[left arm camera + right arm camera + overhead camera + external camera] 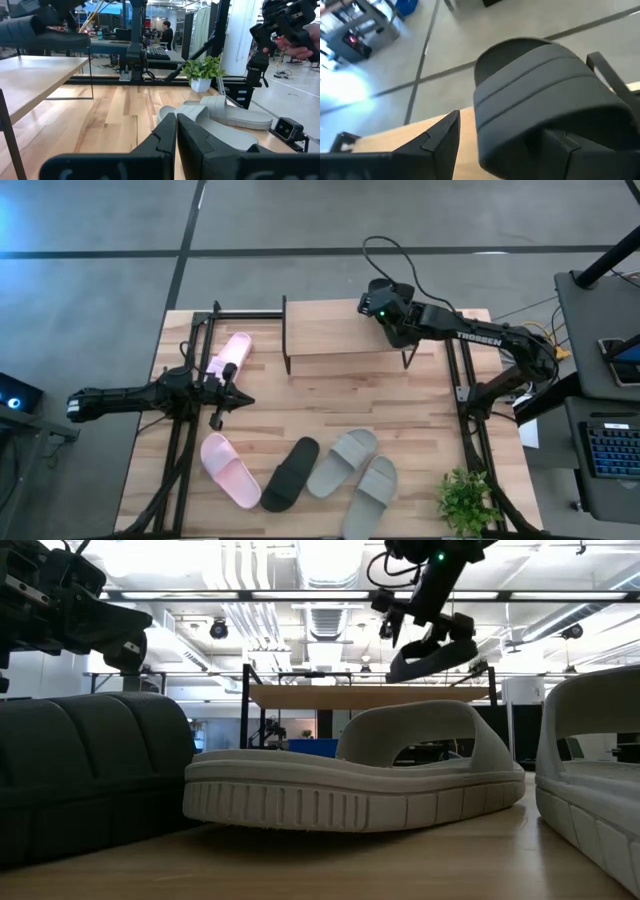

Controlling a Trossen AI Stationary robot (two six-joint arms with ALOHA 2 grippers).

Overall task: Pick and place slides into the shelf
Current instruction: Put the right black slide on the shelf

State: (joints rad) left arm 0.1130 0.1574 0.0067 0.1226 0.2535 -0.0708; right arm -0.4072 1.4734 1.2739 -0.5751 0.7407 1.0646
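My right gripper (385, 310) hovers over the right end of the shelf's light top board (340, 330), part open at a black slide (435, 658). My left gripper (235, 398) waits shut above the table's left side. One pale pink slide (231, 353) lies sole-down just beyond it, toward the far edge. Along the near edge lie the second pink slide (229, 470), the second black slide (290, 473) and two grey-green slides (343, 462) (370, 483), all sole-down on the table. My right gripper comes at the black slide at a slant, pointing more sideways than down. Its wide strap (545, 95) fills the space between the fingers, and one finger (440, 137) shows beside it. The strap hides the exact place of contact. The slide hangs tilted, lifted clear just above the shelf board (370, 696).
A small potted plant (465, 500) stands at the table's near right corner. Black frame rails run along the table's left (180, 450) and right (465, 380) sides. Bare wood lies between the shelf and the row of slides.
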